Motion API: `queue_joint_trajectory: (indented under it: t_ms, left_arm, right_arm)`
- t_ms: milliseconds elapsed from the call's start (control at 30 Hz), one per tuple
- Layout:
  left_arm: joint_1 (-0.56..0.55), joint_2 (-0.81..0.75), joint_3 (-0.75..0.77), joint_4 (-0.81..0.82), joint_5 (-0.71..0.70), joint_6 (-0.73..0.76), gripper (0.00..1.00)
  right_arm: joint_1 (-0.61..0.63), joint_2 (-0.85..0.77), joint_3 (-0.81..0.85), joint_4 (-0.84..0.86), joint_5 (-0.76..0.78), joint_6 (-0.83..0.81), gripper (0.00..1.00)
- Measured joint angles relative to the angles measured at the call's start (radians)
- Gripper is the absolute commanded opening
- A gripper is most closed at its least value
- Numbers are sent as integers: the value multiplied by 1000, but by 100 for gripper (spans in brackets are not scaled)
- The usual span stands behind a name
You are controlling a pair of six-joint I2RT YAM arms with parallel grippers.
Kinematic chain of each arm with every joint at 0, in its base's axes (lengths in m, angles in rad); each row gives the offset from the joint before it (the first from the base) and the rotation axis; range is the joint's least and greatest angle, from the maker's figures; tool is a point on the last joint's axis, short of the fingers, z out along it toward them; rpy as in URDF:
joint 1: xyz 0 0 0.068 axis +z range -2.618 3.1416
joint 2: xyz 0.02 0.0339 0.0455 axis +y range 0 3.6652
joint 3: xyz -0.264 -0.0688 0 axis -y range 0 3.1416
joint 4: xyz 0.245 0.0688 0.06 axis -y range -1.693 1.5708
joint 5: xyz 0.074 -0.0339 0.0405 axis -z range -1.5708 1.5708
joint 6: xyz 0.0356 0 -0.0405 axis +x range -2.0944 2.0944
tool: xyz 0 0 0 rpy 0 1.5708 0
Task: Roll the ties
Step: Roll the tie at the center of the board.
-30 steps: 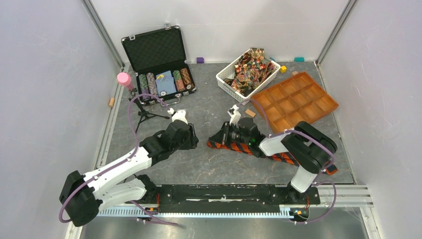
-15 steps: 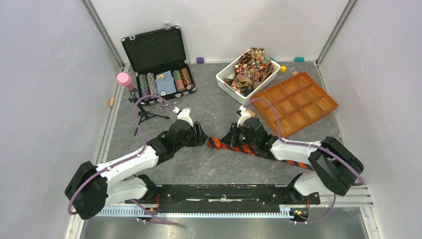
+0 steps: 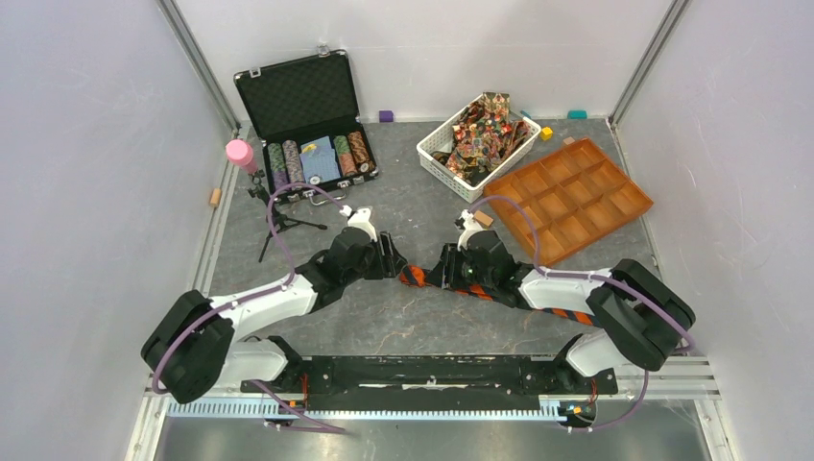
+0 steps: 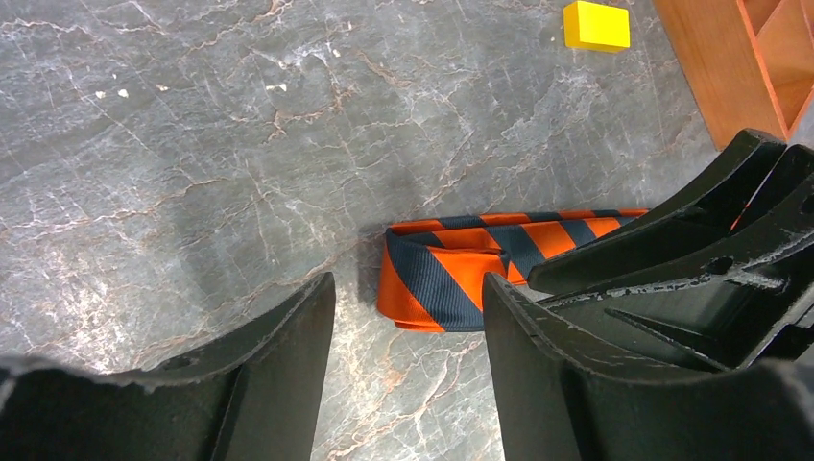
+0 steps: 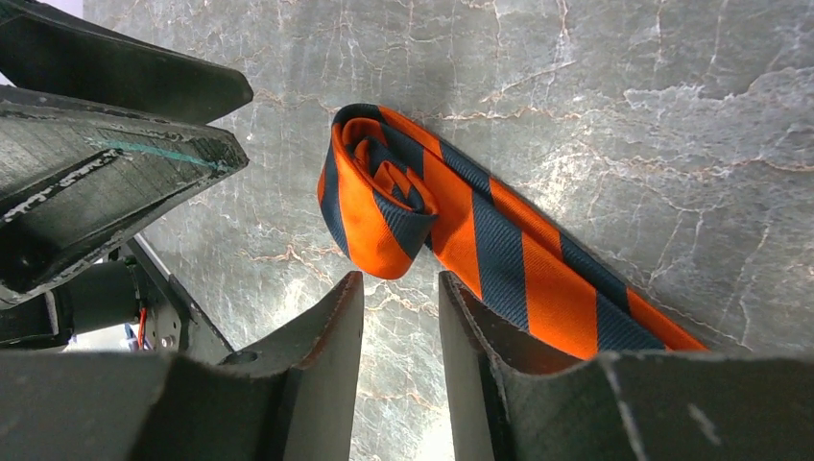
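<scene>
Rolling tightly means closing your released, empty left claw and right claw squarely on the loose coil of the striped tie, lying mid-tabletop with its tail toward the near right corner.

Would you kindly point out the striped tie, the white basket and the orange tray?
striped tie [image 5: 384, 192]: right wrist view, rolled end.
white basket [image 3: 442, 173]: top external view, near side wall.
orange tray [image 3: 576, 197]: top external view, middle compartments.
</scene>
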Motion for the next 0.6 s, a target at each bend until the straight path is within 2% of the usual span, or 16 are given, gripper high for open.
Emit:
queue_joint_trajectory:
  t_ms: [333, 600]
  left_arm:
    - [10, 64, -27, 57, 31, 0, 63]
    - [10, 89, -31, 76, 63, 11, 60]
  right_arm:
    - [0, 35, 9, 37, -41, 21, 46]
    - [0, 77, 37, 44, -42, 28, 42]
